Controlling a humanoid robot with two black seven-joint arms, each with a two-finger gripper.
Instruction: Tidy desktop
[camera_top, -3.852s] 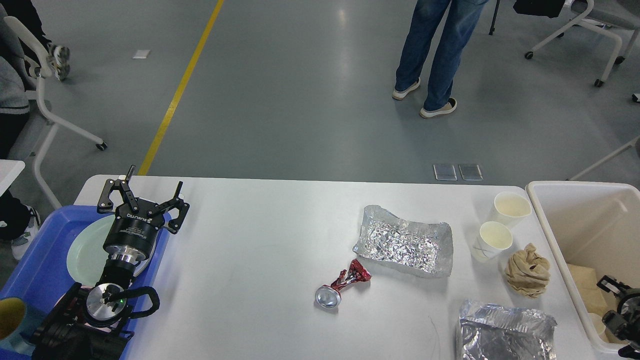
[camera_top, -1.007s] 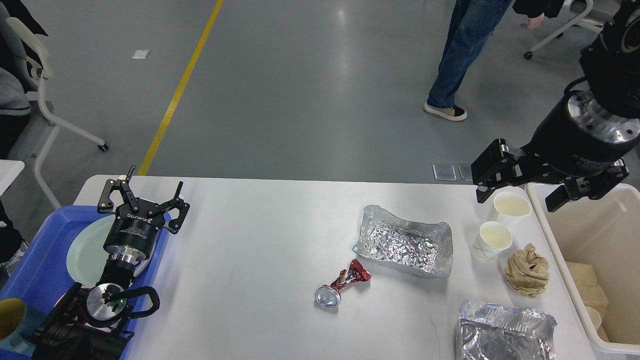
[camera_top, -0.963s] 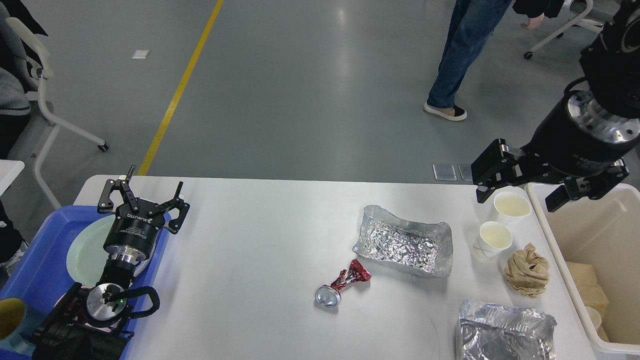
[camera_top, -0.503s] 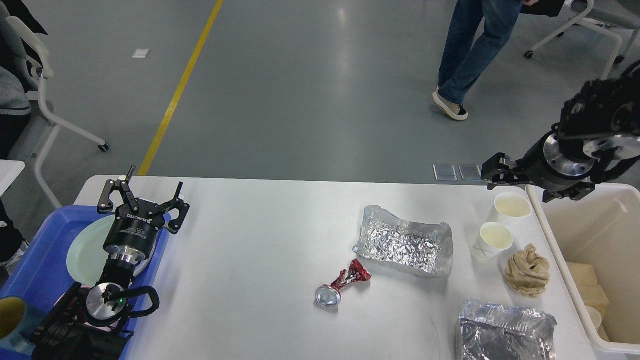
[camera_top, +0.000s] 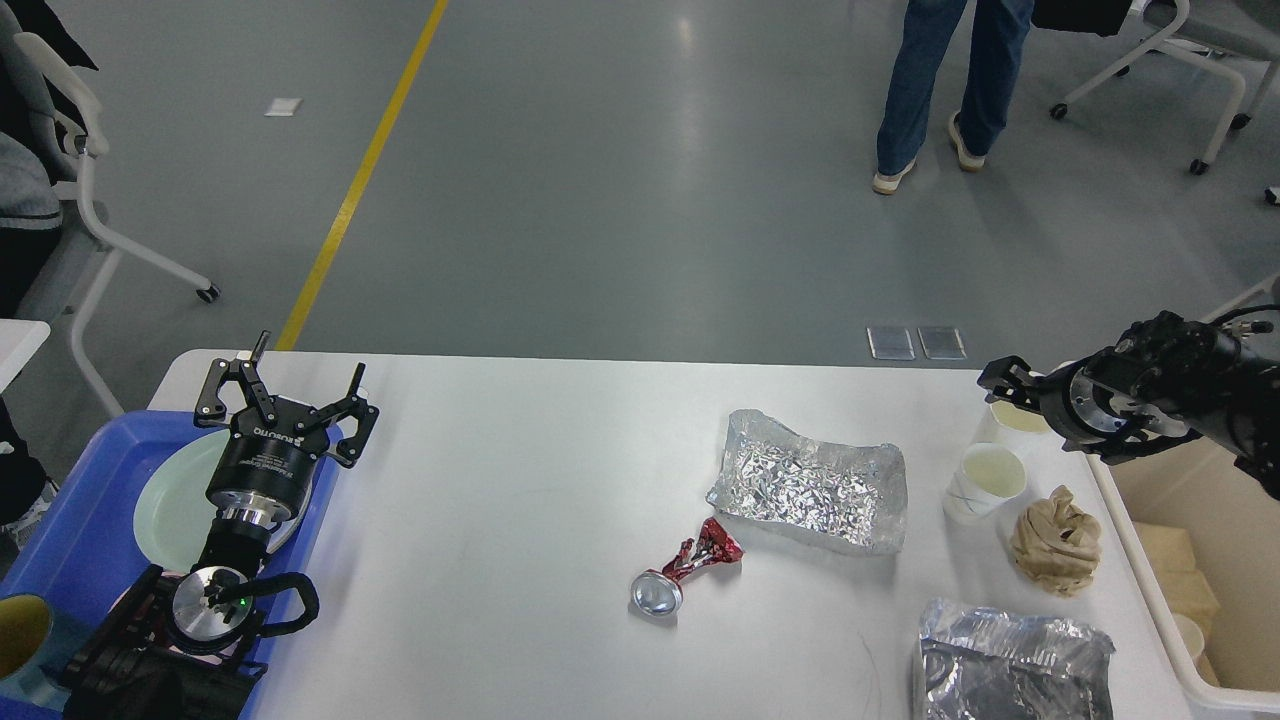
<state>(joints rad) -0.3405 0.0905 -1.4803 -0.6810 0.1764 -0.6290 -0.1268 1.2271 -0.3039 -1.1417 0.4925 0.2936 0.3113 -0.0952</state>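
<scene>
Left gripper (camera_top: 285, 397) spread open, over the blue tray's (camera_top: 75, 520) far rim. Right of it, white desktop (camera_top: 500, 480): crushed red can (camera_top: 685, 572), foil tray (camera_top: 810, 482). Right gripper (camera_top: 1005, 385) beside far paper cup (camera_top: 1015, 418), grip state unclear.

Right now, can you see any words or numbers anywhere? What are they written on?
"ROBOTIQ": white letters, upside down, on the black body of the left gripper.
Smaller print below it on the same body: too small to read.
Crushed red can: print too crumpled to read.
Nothing else has writing I can read.
</scene>
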